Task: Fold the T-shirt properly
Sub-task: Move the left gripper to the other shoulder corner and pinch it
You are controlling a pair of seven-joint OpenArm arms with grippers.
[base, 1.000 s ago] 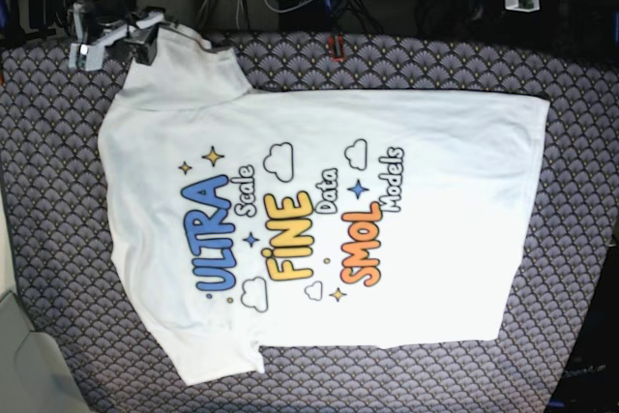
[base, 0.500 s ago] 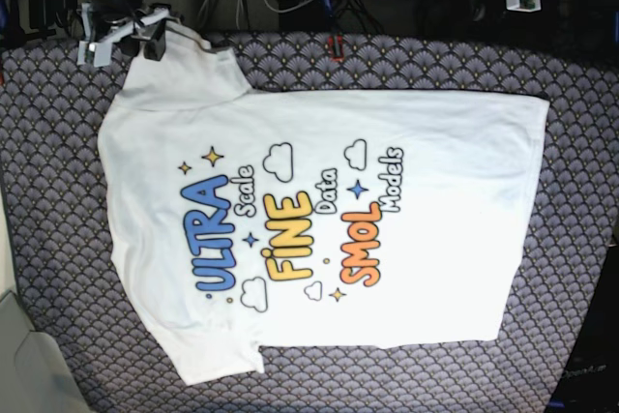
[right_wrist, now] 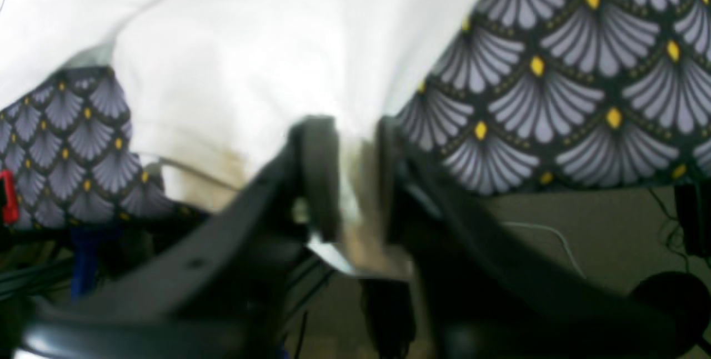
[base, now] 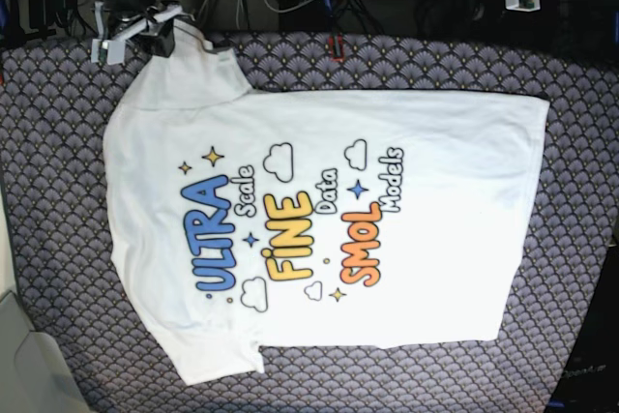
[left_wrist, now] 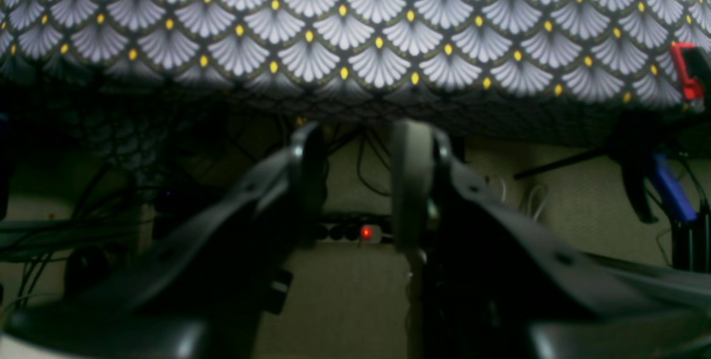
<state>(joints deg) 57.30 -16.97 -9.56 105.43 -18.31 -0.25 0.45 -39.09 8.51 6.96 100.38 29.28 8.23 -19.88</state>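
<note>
Right pincer (right_wrist: 350, 181) now clamped on the T-shirt (base: 319, 229) sleeve at the surface's (base: 580, 94) far left corner, shirt otherwise flat, left pincer (left_wrist: 355, 181) spread, so first fold probably starting.

Base view: overhead, looking straight down, far enough to take in the whole bench (base: 580, 200) covered in dark fan-patterned cloth and the large white printed cotton T-shirt (base: 319, 220) spread on it.

Left wrist view: low, behind the black left tool (left_wrist: 355, 181), facing steeply down along its fingers toward the bench's near edge (left_wrist: 355, 42); close range, cables and floor beneath.

Right wrist view: low, behind the black right tool (right_wrist: 350, 175), very close, looking onto white fabric (right_wrist: 266, 70).

Shared: fan-patterned cloth in all three; the shirt's sleeve corner in base and right wrist.
</note>
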